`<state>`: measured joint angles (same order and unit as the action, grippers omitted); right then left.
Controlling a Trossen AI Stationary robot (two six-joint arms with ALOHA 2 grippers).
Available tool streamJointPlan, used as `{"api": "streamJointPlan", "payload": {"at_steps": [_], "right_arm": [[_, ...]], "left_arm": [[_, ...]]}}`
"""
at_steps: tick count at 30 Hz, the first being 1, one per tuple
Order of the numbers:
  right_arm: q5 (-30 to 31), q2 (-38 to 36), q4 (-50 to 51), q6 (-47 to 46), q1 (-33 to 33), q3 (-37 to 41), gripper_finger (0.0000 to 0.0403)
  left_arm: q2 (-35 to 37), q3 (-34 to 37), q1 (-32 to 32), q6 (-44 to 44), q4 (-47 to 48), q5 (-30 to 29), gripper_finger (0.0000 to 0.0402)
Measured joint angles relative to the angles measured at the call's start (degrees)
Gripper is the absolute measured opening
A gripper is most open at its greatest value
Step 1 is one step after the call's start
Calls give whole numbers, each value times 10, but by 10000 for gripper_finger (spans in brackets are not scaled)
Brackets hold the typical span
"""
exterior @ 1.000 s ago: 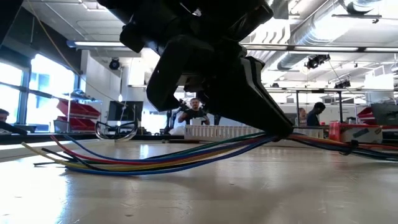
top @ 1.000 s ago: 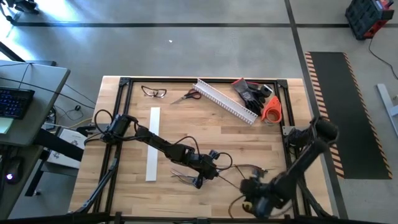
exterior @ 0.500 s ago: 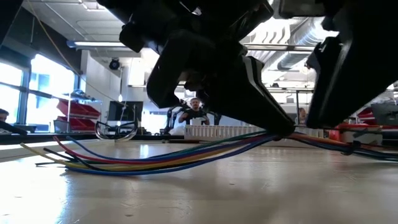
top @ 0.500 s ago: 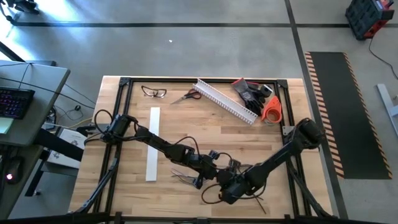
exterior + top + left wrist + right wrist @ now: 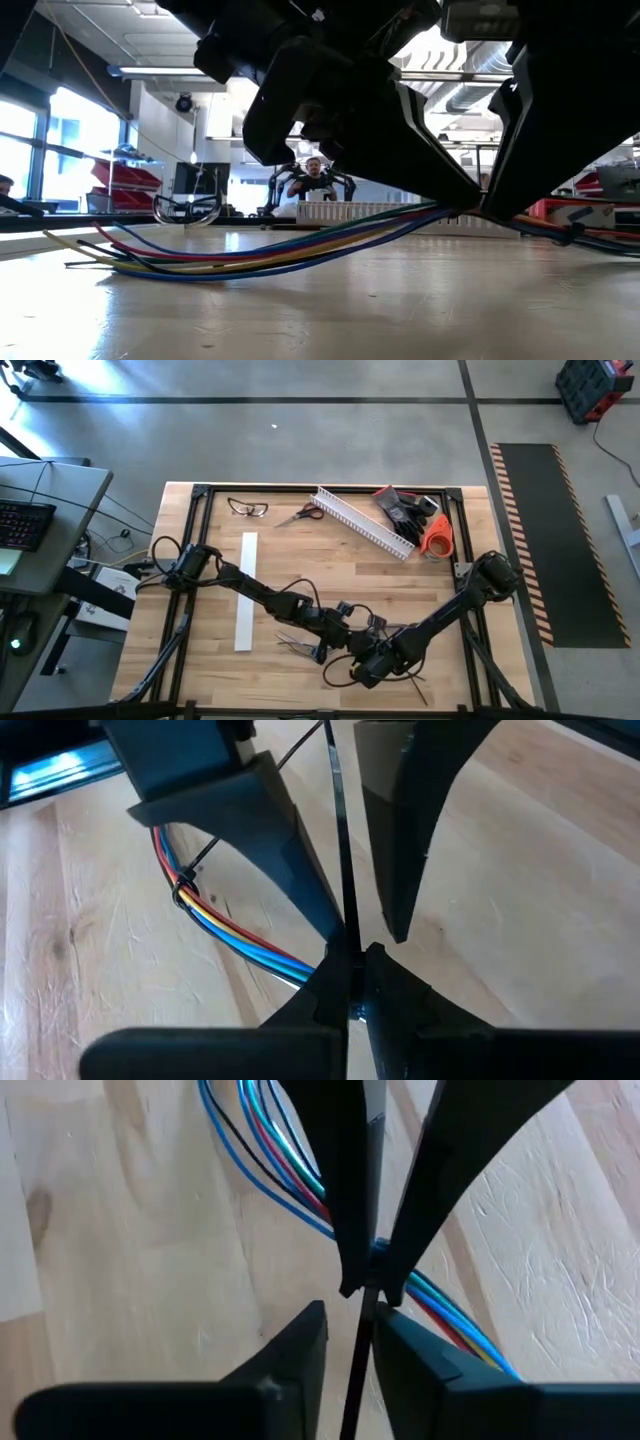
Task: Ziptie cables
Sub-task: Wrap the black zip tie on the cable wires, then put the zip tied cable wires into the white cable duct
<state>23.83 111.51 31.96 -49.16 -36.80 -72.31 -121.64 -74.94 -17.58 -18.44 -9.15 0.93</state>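
The cables (image 5: 300, 646) are a bundle of blue, red, yellow and dark wires lying near the table's near edge. In the low view the cables (image 5: 250, 255) rise from the table up to my left gripper (image 5: 452, 203). One ziptie (image 5: 184, 886) is cinched round the bundle farther along. A second ziptie (image 5: 340, 840) is a thin dark strip that runs straight out from my shut left gripper (image 5: 347, 990). My right gripper (image 5: 350, 1342) is open. Its fingers stand on either side of that ziptie's free tail (image 5: 355, 1370); I cannot tell whether they touch it. My left gripper pinches the ziptie (image 5: 342, 935) between its two fingertips, at the end where it meets the cable bundle (image 5: 378, 1248). The fingers slant down from the table's left. The strip sticks out straight beyond them. The bundle there hangs clear of the table; whether the wires are pinched too is hidden.
A flat white strip (image 5: 245, 590) lies under my left arm. Along the far edge are glasses (image 5: 247, 508), scissors (image 5: 298, 515), the white slotted channel (image 5: 365, 520), dark gloves (image 5: 405, 508) and an orange tape roll (image 5: 437, 536). Black frame rails (image 5: 195, 530) border the table.
My right gripper has swung from the near right part of the table toward the left, up to my left gripper, and now straddles the ziptie's tail. My left gripper has stayed shut in place with the bundle.
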Motion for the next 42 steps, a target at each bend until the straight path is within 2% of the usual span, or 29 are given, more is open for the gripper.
{"api": "streamJointPlan", "payload": {"at_steps": [8,14,20,22,28,32,38,42], "right_arm": [[2,0,3,-13,-3,0,5],[-7,3,22,-80,-24,0,1],[-85,29,63,-199,-80,0,1],[-71,29,63,-230,-90,0,1],[-80,-21,125,-237,-95,0,3],[-81,-63,162,-225,-92,0,39],[-79,-103,190,-208,-94,0,146],[-53,-110,198,-161,-119,0,205]], "left_arm": [[0,0,-1,9,4,1,0],[1,-2,0,18,28,-1,0],[1,9,0,22,39,-9,0],[1,10,0,23,39,-12,0],[1,10,0,14,31,-14,2],[1,10,1,14,40,-14,30],[27,10,11,42,110,-13,122],[80,10,11,63,174,-58,165]]}}
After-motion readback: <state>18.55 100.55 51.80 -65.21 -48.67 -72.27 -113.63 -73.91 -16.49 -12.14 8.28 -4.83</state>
